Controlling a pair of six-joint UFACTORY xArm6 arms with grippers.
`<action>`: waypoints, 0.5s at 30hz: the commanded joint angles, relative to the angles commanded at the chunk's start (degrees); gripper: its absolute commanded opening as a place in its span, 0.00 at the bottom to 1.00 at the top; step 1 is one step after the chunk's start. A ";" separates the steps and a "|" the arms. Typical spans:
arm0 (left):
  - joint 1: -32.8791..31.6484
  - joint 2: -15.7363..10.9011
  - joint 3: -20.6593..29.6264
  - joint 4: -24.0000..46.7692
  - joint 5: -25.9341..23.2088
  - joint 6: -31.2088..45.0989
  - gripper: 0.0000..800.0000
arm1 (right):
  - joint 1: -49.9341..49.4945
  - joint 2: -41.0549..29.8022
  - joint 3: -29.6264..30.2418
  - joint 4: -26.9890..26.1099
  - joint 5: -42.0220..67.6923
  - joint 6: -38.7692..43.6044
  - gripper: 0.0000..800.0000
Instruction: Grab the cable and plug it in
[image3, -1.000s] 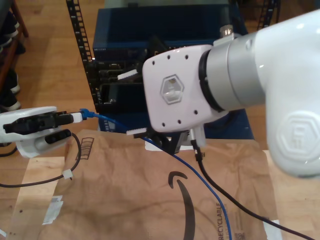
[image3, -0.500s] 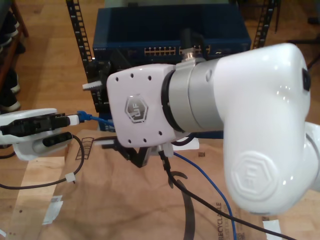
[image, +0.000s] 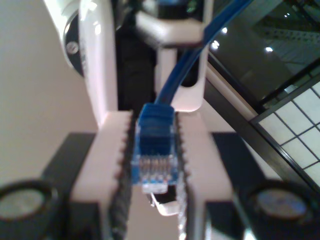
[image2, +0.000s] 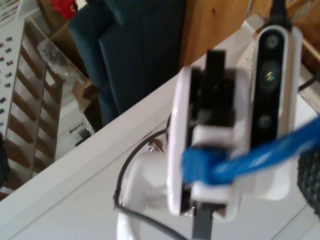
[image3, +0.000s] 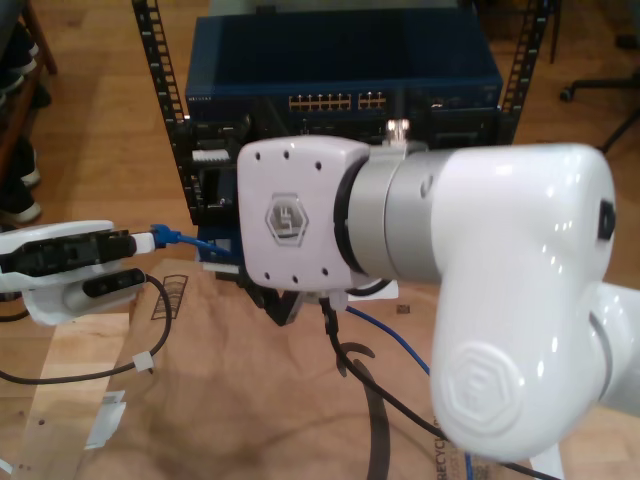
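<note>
The cable's translucent blue plug (image: 154, 155) sits clamped between the white serrated pads (image: 112, 165) of my first gripper (image: 155, 150). In the exterior view this gripper (image3: 150, 240) is at the left, level, with the plug (image3: 163, 236) at its tip. From there the blue cable (image3: 200, 242) runs to the large white second arm in the middle. It comes out again below that arm (image3: 400, 345). My second gripper (image3: 278, 300) is mostly hidden under its wrist. The second wrist view faces the first gripper (image2: 210, 150) and the cable (image2: 260, 155) leading back from it.
A blue network switch (image3: 250, 60) with a row of ports (image3: 335, 102) sits in a black rack behind the arms. Brown cardboard (image3: 230, 400) covers the table. A black arm cable (image3: 380, 400) trails across it. Shoes (image3: 15, 200) are at the exterior view's left edge.
The second arm has swung toward the exterior view's left along the cable and now stands close to the first gripper. The first gripper has kept the plug and barely moved.
</note>
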 joint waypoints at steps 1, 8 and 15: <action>0.00 0.00 0.00 0.00 0.35 0.00 0.01 | 0.26 -0.09 0.00 0.00 0.00 0.00 0.99; 1.05 0.18 0.62 0.00 0.88 -0.44 0.01 | 1.49 -0.26 0.97 -0.09 -0.18 -0.09 0.99; 0.97 0.88 0.97 0.00 1.41 -0.35 0.02 | 2.99 -0.26 1.32 -0.26 -1.58 -0.26 0.99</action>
